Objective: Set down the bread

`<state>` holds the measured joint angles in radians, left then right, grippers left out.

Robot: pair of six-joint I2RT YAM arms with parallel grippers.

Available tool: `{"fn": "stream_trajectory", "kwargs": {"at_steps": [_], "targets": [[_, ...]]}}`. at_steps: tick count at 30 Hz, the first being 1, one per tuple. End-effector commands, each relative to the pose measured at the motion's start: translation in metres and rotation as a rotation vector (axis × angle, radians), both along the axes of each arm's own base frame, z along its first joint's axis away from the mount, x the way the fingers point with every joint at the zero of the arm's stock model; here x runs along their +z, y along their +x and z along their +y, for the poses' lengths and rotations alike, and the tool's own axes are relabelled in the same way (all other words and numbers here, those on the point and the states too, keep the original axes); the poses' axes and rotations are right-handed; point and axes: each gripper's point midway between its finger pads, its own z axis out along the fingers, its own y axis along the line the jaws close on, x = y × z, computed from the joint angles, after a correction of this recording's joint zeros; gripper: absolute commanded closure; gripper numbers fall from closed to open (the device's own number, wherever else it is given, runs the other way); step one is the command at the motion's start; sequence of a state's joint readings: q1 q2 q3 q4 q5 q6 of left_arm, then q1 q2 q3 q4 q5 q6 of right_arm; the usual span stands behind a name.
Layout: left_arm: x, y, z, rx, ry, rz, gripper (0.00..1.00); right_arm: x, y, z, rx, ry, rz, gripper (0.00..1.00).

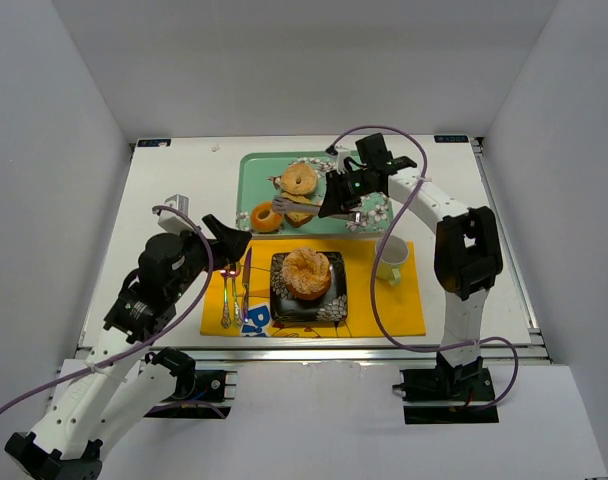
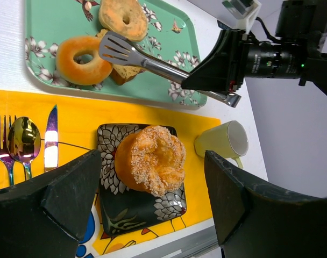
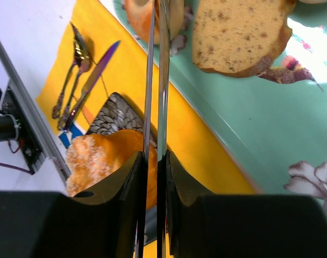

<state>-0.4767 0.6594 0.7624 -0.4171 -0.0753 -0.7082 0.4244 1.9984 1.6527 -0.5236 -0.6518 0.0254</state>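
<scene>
Left gripper [image 1: 229, 238] hangs over the yellow placemat [image 2: 72, 113], fingers wide apart, empty. Sugared round bun [image 2: 153, 158] sits on the black floral square plate [image 2: 107, 142]. Beyond it, the tan seeded bread slice [image 3: 241, 37] lies flat on the green floral tray [image 2: 45, 21] beside two bagels [image 2: 83, 59]. Right gripper [image 1: 339, 195] is stretched over the tray, clamping the steel tongs [image 2: 153, 64]; blades nearly together, nothing between. My read: spread the blades, straddle the slice, squeeze lightly, lift level.
</scene>
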Motion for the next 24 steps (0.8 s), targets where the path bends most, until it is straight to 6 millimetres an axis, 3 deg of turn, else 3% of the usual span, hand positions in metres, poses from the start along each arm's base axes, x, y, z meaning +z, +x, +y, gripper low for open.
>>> {"fn": "stream_trajectory", "kwargs": {"at_steps": [1, 4, 10, 14, 17, 20, 21, 24], "targets": [[0.019, -0.002, 0.007, 0.029, -0.017, -0.036, 0.14, 0.063, -0.007, -0.001, 0.011, 0.109, -0.085, 0.98], [0.020, -0.003, 0.008, 0.030, -0.018, -0.039, 0.14, 0.084, -0.013, -0.006, 0.009, 0.150, -0.096, 1.00], [0.021, -0.004, 0.007, 0.026, -0.023, -0.042, 0.14, 0.108, -0.032, -0.020, 0.018, 0.183, -0.134, 1.00], [0.022, -0.004, 0.008, 0.028, -0.022, -0.046, 0.14, 0.110, -0.061, -0.034, 0.064, 0.185, -0.116, 1.00], [0.021, -0.004, 0.008, 0.028, -0.026, -0.049, 0.14, 0.115, -0.099, -0.048, 0.128, 0.200, -0.148, 1.00], [0.018, -0.005, 0.006, 0.023, -0.029, -0.046, 0.14, 0.096, -0.131, -0.057, 0.172, 0.201, -0.112, 1.00], [0.019, -0.004, 0.006, 0.021, -0.032, -0.050, 0.14, 0.101, -0.142, -0.061, 0.179, 0.211, -0.132, 1.00], [0.017, -0.004, 0.004, 0.013, -0.030, -0.045, 0.14, 0.092, -0.168, -0.070, 0.201, 0.206, -0.129, 1.00]]}}
